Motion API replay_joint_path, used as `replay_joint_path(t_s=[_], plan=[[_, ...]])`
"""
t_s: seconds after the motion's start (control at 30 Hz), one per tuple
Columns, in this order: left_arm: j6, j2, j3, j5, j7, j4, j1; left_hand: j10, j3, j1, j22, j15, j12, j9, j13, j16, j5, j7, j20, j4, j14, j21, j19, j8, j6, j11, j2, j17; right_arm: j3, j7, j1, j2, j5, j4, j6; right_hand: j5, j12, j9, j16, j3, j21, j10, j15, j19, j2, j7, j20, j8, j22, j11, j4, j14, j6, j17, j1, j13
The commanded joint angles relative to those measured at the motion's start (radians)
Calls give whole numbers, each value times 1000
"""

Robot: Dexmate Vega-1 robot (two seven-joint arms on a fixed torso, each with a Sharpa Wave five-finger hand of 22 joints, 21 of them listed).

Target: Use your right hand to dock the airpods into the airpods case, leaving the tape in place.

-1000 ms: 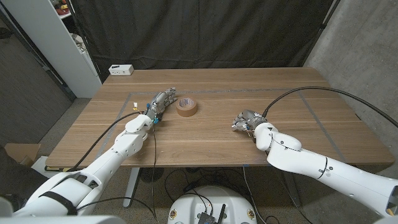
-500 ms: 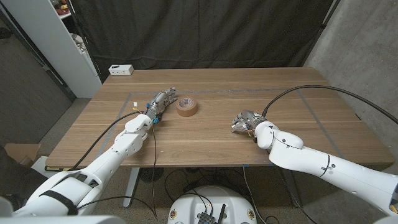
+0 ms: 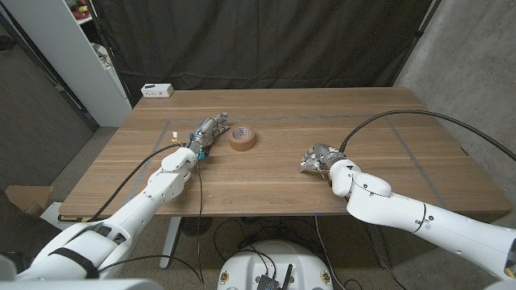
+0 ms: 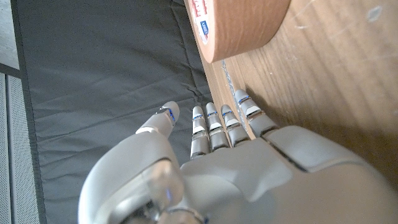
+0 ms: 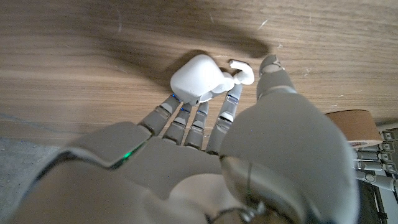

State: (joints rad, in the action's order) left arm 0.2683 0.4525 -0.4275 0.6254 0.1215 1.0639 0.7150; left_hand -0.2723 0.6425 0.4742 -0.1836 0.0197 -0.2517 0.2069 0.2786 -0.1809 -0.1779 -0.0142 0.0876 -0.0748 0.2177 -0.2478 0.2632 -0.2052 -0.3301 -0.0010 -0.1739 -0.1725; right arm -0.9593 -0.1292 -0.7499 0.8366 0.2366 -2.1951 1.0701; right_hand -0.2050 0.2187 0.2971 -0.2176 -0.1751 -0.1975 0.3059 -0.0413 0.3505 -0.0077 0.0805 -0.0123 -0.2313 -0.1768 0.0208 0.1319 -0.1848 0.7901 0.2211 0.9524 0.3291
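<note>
The white airpods case point(image 5: 198, 77) lies on the wooden table point(image 3: 387, 129), with a loose white earbud point(image 5: 242, 71) right beside it. My right hand point(image 3: 318, 156) point(image 5: 205, 149) arches over them. Its fingertips point(image 5: 231, 96) touch the case and its thumb point(image 5: 268, 63) ends next to the earbud. Nothing is lifted off the table. The brown tape roll point(image 3: 243, 138) point(image 4: 239, 25) point(image 5: 351, 127) lies to the left of the table's middle. My left hand point(image 3: 208, 133) point(image 4: 236, 174) stays beside the roll, fingers straight and holding nothing.
A small white box point(image 3: 156, 90) sits at the table's far left corner. Thin tape lines point(image 3: 403, 121) mark a rectangle on the tabletop. Dark curtains hang behind the table.
My right forearm has shifted slightly while the hand stays over the case. The left hand and the tape have not moved.
</note>
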Motion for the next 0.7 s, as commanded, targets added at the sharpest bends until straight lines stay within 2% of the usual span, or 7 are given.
replay_joint_path(t_s=[0.03,0.33,0.7], plan=[[-6,5,-1,-3,-7,20,9,-1,5,-2,-3,1,1,3,2,-1,-6,-6,4,-5,2,3,7,4,-2,-7,-2,0,8,-48,-23,-6,19,-8,15,0,9,2,-7,-4,-7,17,-65,14,0,-6,-1,-10,0,2,-9,-16,16,2,-15,1],[-9,9,-4,-8,-12,28,12,0,5,-2,-3,1,2,3,2,-1,-6,-5,5,-5,1,4,6,4,-2,-8,-2,0,9,-52,-22,-18,11,-9,30,0,12,4,-9,-6,-8,25,-64,20,0,-26,-1,-16,0,-3,-8,-25,32,1,-19,0],[-23,15,-10,-19,-26,39,14,-1,4,-1,-3,1,2,3,2,-1,-6,-6,9,-6,0,6,6,4,-2,-6,-2,0,-3,-36,0,-25,-17,-4,48,3,10,1,-7,0,-5,22,-61,14,-5,-35,-6,-16,-1,-5,-13,-20,41,2,-38,-1]])
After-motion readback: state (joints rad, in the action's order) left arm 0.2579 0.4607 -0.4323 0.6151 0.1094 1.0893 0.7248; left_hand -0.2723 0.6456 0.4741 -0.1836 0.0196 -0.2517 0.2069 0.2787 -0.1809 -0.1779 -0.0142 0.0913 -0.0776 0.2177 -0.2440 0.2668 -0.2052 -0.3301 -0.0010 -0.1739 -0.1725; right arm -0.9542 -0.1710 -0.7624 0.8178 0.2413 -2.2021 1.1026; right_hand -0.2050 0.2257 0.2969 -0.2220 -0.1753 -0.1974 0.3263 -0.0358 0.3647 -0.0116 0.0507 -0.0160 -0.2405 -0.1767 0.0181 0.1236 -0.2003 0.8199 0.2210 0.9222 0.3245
